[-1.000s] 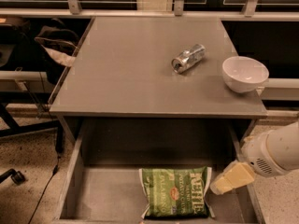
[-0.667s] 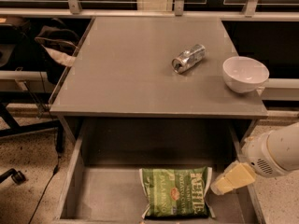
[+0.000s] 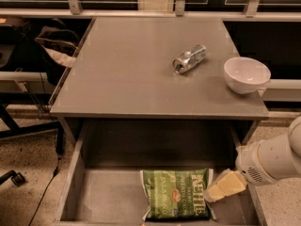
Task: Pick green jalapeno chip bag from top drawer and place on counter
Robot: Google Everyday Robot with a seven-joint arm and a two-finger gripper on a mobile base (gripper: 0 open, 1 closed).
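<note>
The green jalapeno chip bag (image 3: 178,194) lies flat in the open top drawer (image 3: 108,197), right of centre near its front. It shows white "KETTLE" lettering and a small red-orange emblem. My gripper (image 3: 224,186) reaches in from the lower right on a white arm. Its pale tip sits just at the bag's right edge, inside the drawer. The counter (image 3: 136,69) is the grey tabletop above the drawer.
A crushed silver can (image 3: 189,59) lies on the counter right of centre. A white bowl (image 3: 246,74) stands at the counter's right edge. A chair base and cables are on the floor at left (image 3: 19,173).
</note>
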